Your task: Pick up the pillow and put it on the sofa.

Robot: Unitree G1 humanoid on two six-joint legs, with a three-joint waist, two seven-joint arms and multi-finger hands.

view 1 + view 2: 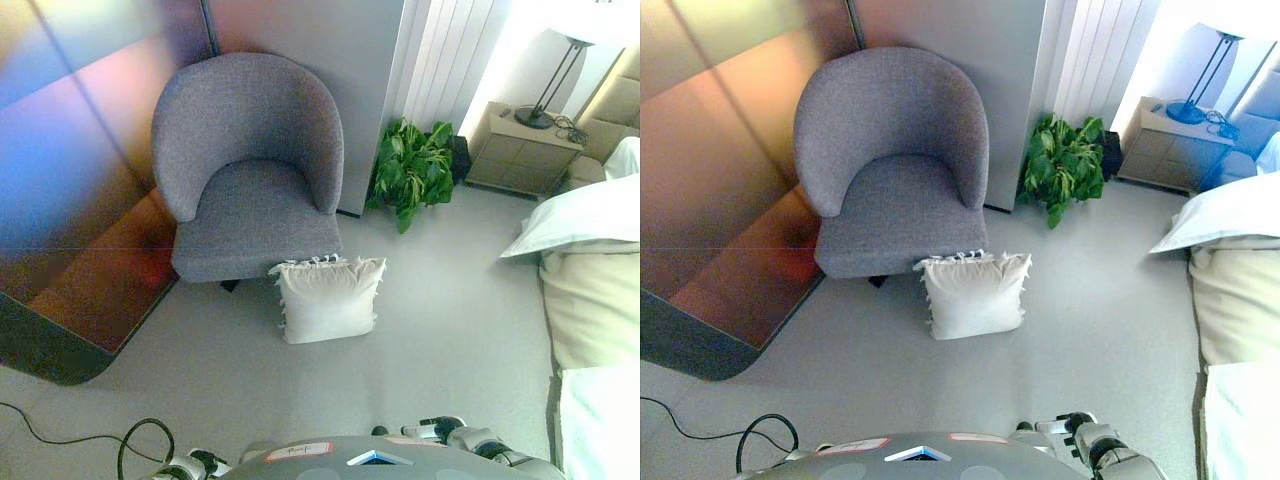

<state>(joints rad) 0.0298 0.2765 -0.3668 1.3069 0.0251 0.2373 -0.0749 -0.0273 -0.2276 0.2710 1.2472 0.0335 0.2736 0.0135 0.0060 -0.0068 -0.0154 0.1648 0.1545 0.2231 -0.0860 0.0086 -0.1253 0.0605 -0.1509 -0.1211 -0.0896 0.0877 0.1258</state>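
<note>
Pillow point(330, 299) on floor vs sofa point(250, 170) front.

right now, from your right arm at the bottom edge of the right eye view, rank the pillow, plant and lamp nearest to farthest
The right arm shows, at the bottom edge; the hand itself is in view.
1. pillow: on the floor, leaning against the front of the armchair.
2. plant: further back, by the wall.
3. lamp: far right corner, on the nightstand.
</note>
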